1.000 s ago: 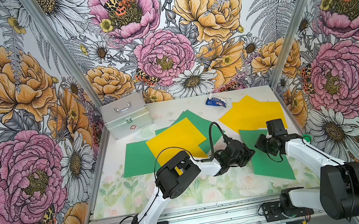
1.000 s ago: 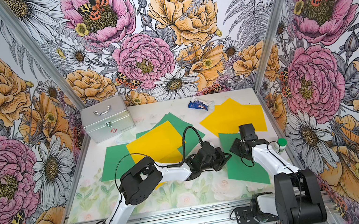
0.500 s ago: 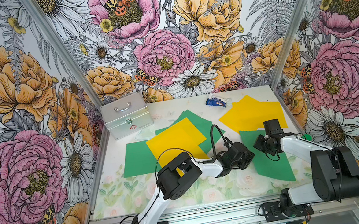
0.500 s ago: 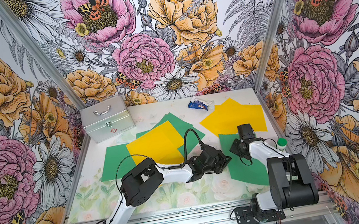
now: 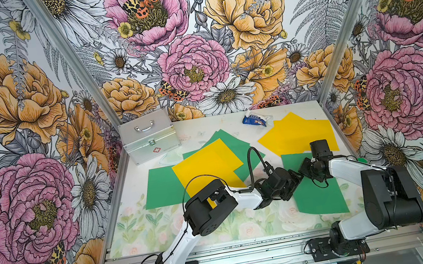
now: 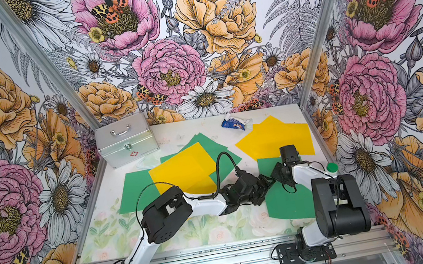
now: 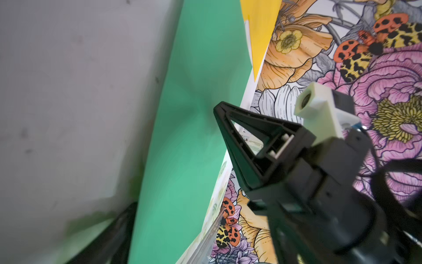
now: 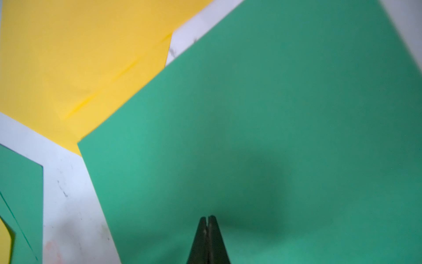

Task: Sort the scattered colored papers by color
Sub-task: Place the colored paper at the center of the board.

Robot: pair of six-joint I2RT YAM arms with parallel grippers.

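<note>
The right gripper (image 8: 207, 220) is seen, tips together, on the green sheet (image 8: 285, 109). The left gripper (image 7: 166, 169) is held apart; 1 finger is half hidden.

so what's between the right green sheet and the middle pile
just bare white table between that green sheet and the pile, in the right wrist view

Matt green paper (image 8: 274, 114), matt yellow paper (image 8: 68, 57), ribbed silver metal case (image 5: 149, 141), scuffed white tabletop (image 8: 66, 205)

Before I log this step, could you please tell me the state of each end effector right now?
Left end effector: open, gripping nothing.
Right end effector: closed, empty, tips over the green sheet.
</note>
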